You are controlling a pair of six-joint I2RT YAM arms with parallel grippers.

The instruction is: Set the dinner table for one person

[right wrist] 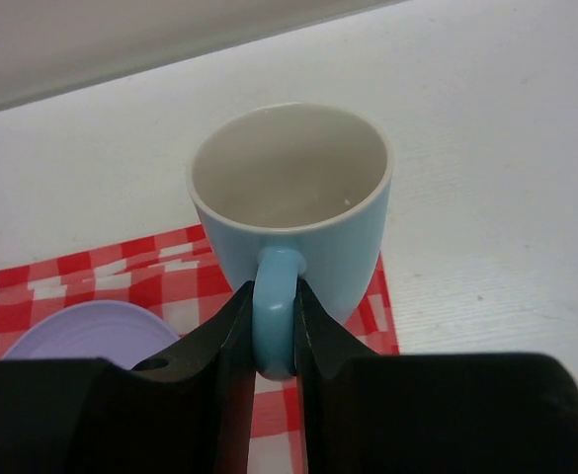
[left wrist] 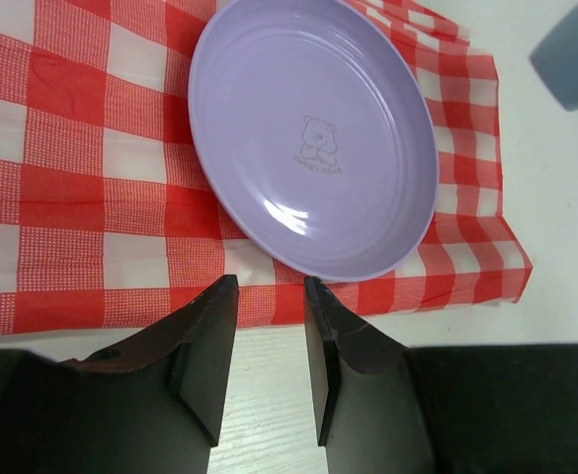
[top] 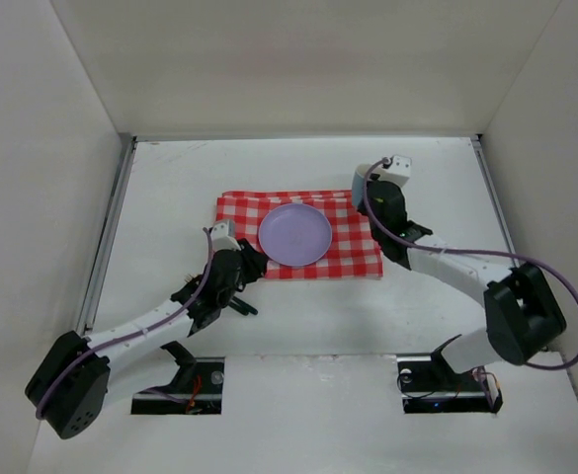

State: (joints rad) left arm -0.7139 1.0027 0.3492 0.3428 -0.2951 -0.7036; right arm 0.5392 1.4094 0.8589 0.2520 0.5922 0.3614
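A lilac plate [top: 295,234] with a small bear print lies on a red-and-white checkered cloth [top: 356,255] in the middle of the white dinner table [top: 170,188]. My right gripper [right wrist: 273,296] is shut on the handle of a light blue mug [right wrist: 289,197], upright over the cloth's far right corner [right wrist: 372,306]; I cannot tell if the mug touches the cloth. My left gripper [left wrist: 269,288] is open and empty, over the cloth's near left part, pointing at the plate [left wrist: 313,138]. The mug's edge shows in the left wrist view [left wrist: 573,57].
Grey metal rails run along the table's left [top: 106,237] and right [top: 494,197] edges. White walls enclose the far side and both flanks. The arm bases [top: 180,380] sit at the near edge.
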